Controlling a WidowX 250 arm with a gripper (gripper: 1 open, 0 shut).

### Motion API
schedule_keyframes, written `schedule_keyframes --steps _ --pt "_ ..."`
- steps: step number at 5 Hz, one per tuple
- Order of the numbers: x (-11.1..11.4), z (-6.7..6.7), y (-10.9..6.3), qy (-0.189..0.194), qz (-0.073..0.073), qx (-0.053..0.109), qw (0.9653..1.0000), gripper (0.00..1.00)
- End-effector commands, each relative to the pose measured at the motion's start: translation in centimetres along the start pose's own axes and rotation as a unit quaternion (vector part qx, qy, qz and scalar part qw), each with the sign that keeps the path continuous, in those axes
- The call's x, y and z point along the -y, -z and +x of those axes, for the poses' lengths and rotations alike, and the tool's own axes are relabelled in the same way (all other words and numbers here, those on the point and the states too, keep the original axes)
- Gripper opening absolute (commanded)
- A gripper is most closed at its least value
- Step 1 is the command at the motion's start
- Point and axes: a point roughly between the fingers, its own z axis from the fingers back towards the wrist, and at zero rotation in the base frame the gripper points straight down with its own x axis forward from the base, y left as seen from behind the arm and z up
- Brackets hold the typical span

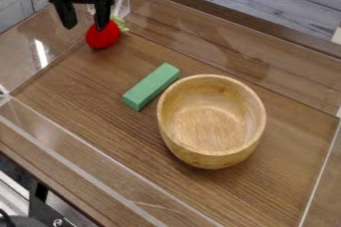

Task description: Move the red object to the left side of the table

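The red object (103,35) is a small roundish bright red item resting on the dark wood-grain table (80,112) near its far left corner. My gripper (80,20) hangs just above and slightly left of it, pointing down. Its two black fingers stand apart and nothing is held between them. The red object is free of the fingers, with a little green showing beside it.
A green rectangular block (151,85) lies near the middle of the table. A large wooden bowl (210,119) stands to its right. Clear acrylic walls (27,57) edge the tabletop, close to the gripper on the left and behind.
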Motion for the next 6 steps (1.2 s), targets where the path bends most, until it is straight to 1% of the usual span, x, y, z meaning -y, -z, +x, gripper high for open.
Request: schedule_keyframes --steps 1,2,4,5,6 --pt "-0.2 0.5 -2.5 -0.002 0.004 0.039 0.9992 1.0" --pt "0.0 0.6 -2.2 -0.001 0.002 0.037 0.9993 1.0" --pt "1.8 -0.8 -4.8 0.016 -0.006 0.057 0.9982 1.0" --pt "2.6 -1.4 -6.1 0.023 -0.013 0.065 0.9975 1.0" --pt "3.3 -1.9 -7.2 0.028 -0.02 0.069 0.997 1.0"
